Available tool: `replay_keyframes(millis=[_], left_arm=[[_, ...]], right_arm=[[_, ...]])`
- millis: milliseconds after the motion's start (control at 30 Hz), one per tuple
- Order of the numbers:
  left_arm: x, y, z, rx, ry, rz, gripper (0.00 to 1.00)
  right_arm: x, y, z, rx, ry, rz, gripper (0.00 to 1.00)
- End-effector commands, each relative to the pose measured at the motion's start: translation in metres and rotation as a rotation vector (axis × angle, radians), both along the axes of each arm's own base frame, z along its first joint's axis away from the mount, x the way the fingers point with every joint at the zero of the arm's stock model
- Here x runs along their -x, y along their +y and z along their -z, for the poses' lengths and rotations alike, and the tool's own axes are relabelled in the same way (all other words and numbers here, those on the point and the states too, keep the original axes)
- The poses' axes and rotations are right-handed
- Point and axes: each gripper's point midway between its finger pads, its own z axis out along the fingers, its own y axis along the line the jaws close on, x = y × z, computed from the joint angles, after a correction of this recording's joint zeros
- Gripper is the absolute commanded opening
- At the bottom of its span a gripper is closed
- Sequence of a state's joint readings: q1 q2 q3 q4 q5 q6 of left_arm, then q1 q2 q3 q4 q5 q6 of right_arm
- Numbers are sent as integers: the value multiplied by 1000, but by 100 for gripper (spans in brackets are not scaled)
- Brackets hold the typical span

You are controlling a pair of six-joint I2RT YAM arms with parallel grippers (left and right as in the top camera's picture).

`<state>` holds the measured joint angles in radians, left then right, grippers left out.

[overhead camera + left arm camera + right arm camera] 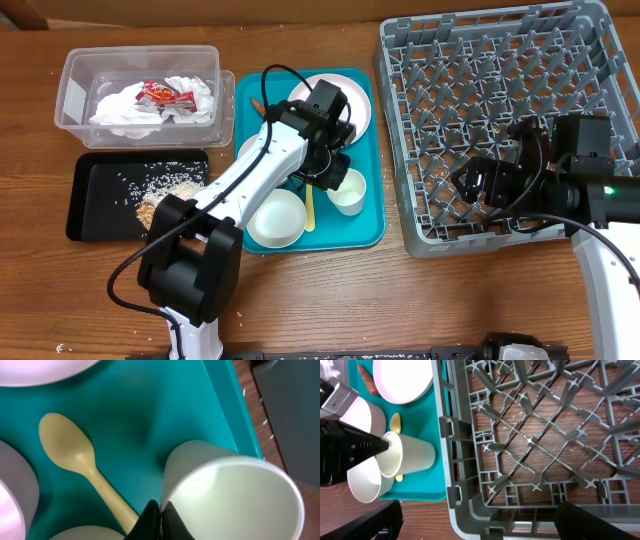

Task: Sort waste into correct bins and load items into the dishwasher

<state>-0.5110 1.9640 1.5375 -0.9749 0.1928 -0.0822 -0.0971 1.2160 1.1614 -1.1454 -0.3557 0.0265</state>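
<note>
One cup [347, 192], on the teal tray [366, 226] just beside the spoon [70, 450], is pinched at its rim by the left fingers [150, 516]; lift straight up, keep it level to clear the rack [451, 475] wall, where the right fingers [590, 521] seem spread wide, empty.

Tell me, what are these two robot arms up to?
They are clearing a table. The left pincer pinches the rim of a small white cup at the teal tray, next to a yellow spoon and a bowl. The right pincer hangs open over the grey dish rack, which shows no dishes yet. A wrapper and napkins lie in the clear tub, and rice in the black tray.
</note>
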Motion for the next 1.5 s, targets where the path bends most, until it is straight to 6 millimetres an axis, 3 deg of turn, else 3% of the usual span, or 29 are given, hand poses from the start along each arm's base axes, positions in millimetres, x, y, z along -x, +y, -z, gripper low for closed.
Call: replay_keyframes(millis=[0, 100, 200, 300, 333, 400, 567, 700, 833, 933, 1167, 1367, 1467], left_arm=[[1, 1, 0, -1, 5, -40, 4], [4, -8, -5, 57, 33, -36, 4], [3, -15, -27, 173, 84, -42, 4], [1, -24, -78, 412, 150, 6, 4], [-1, -25, -112, 574, 173, 36, 4], [-5, -22, -144, 724, 186, 51, 4], [-8, -15, -198, 1051, 216, 83, 4], [-4, -16, -225, 1206, 249, 109, 4], [2, -18, -244, 1311, 274, 144, 4], [5, -21, -244, 1310, 282, 150, 4], [8, -23, -243, 1305, 313, 133, 4], [10, -23, -243, 1303, 326, 125, 4], [11, -24, -243, 1303, 329, 127, 4]], right_arm=[[-3, 1, -7, -2, -23, -4, 100], [-3, 2, -7, -9, -23, -7, 100], [-2, 14, -13, -79, -32, -40, 99], [-3, 35, -26, -202, -68, -102, 99], [-5, 46, -36, -270, -101, -141, 99], [-8, 58, -50, -346, -151, -191, 99], [-14, 80, -84, -494, -282, -320, 99], [-13, 98, -106, -569, -359, -421, 99], [-15, 116, -119, -588, -406, -475, 99], [-18, 139, -135, -599, -470, -535, 99], [-20, 164, -154, -608, -555, -584, 94], [-18, 179, -150, -613, -545, -619, 78], [-20, 184, -146, -618, -533, -630, 77]])
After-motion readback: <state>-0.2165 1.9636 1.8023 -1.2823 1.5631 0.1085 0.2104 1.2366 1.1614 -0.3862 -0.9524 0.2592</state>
